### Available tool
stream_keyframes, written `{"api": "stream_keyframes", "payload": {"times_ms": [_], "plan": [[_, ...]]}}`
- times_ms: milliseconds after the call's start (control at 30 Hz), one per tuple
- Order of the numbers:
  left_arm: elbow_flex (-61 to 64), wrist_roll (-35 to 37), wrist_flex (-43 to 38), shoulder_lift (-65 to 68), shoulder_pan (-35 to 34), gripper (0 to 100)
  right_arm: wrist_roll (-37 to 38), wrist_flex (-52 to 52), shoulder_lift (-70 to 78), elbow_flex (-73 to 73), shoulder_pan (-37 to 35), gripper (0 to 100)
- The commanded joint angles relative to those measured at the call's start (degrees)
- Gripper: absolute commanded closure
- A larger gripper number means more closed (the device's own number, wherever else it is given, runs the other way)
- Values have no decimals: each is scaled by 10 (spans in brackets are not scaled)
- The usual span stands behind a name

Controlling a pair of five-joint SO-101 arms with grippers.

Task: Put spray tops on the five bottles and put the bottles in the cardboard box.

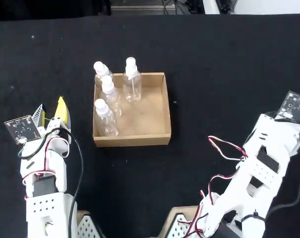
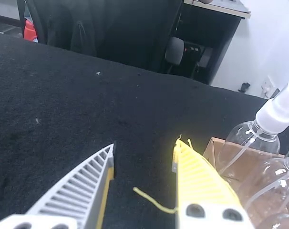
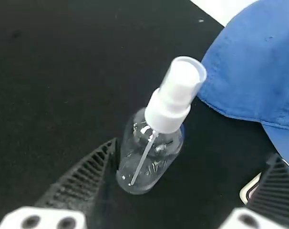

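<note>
Four bottles (image 1: 132,87) with spray tops on stand upright in the cardboard box (image 1: 155,139), grouped along its left wall and back-left corner, so the right half of the box floor is free. The box sits near the middle of the table (image 1: 214,59).

The fifth bottle (image 3: 149,162) is outside the box. In the right wrist view it stands upright on the black table close to one of the table's edges, just beside a blue cap (image 3: 254,67). Its spray top (image 3: 175,100) is already on, so capping looks finished. The step in hand is judged to be fetching this last bottle.

The right gripper (image 3: 192,150) has its fingers spread wide with nothing held. The bottle stands between them, hard by one finger and well apart from the other. Whether it touches the near finger cannot be told. In the high view the right arm (image 1: 259,173) stretches toward the table's right edge.

The left gripper (image 1: 51,105) hangs near the table's left edge, beside the box's left wall, with its fingers parted and empty.

The next move likely calls for centring the right fingers on the bottle's clear body below the top and closing them squarely, since the light bottle could tip or slide. The bottle then has to be lifted above the box wall, carried over to the free right half and set down upright without knocking the four already inside.
</note>
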Motion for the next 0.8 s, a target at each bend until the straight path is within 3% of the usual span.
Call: {"api": "stream_keyframes", "payload": {"times_ms": [0,333,767], "plan": [[14,-4,2,-9,-5,812,-5,-12,6,-55,-10,577],[14,-4,2,-9,-3,812,-5,-29,132,-113,-10,577],[14,-4,2,-9,-2,812,-6,-218,233,-64,-5,578]]}}
